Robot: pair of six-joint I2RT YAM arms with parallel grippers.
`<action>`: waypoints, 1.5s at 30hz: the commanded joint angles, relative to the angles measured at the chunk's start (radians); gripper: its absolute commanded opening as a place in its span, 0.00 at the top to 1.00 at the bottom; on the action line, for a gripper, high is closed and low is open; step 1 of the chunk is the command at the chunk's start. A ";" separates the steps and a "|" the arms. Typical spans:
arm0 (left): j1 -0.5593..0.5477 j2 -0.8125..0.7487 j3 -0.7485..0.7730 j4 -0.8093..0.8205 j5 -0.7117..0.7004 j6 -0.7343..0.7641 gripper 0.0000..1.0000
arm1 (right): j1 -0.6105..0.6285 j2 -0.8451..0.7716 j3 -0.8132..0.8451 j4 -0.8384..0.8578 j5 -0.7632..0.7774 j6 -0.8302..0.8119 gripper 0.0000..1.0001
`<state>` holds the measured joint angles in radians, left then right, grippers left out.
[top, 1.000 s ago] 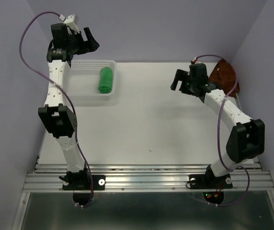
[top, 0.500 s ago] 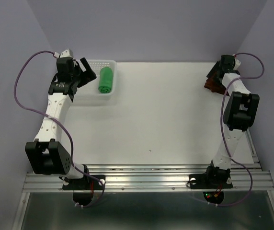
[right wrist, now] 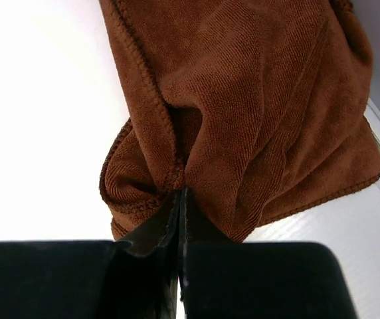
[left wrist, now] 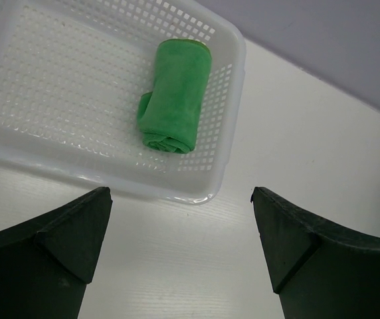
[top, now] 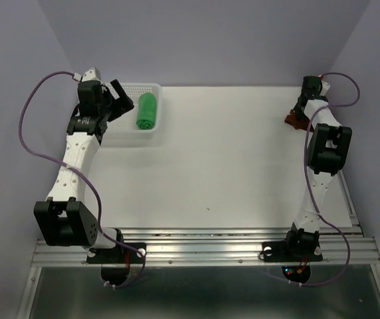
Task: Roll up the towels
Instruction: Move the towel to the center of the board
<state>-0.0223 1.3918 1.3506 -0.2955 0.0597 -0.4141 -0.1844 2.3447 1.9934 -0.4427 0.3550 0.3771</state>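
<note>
The right wrist view alone shows the right gripper [right wrist: 180, 216] pinching a fold of the crumpled rust-brown cloth towel [right wrist: 256, 100]. Overhead, that towel sits at the white table's [top: 230, 159] two o'clock. At ten o'clock, the rolled bright green cloth towel [left wrist: 175, 96] lies in the white perforated plastic basket [left wrist: 57, 86], with the left gripper [left wrist: 180, 252] spread wide nearby.

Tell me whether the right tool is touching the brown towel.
Touching. The right wrist view shows the right tool shut, pinching a fold of the brown towel.
</note>
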 commanded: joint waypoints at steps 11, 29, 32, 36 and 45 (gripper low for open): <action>-0.002 -0.151 -0.108 0.125 0.173 -0.087 0.01 | 0.065 -0.519 -0.222 0.122 -0.551 -0.149 0.99; -0.065 -0.261 -0.228 0.136 0.275 -0.143 0.01 | 0.128 -0.641 -0.314 -0.051 -0.117 -0.076 0.00; -0.067 -0.235 -0.231 0.136 0.269 -0.143 0.01 | 0.050 -0.555 -0.317 -0.080 -0.056 -0.064 0.00; -0.068 -0.195 -0.223 0.134 0.272 -0.140 0.01 | -0.032 -0.412 -0.269 -0.111 -0.030 -0.056 0.00; -0.071 -0.157 -0.217 0.122 0.269 -0.137 0.01 | -0.041 -0.134 -0.108 -0.110 -0.151 -0.113 0.81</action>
<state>-0.0853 1.2491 1.1252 -0.1921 0.3206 -0.5591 -0.2417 2.1880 1.7744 -0.5667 0.2592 0.2909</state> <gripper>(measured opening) 0.986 0.724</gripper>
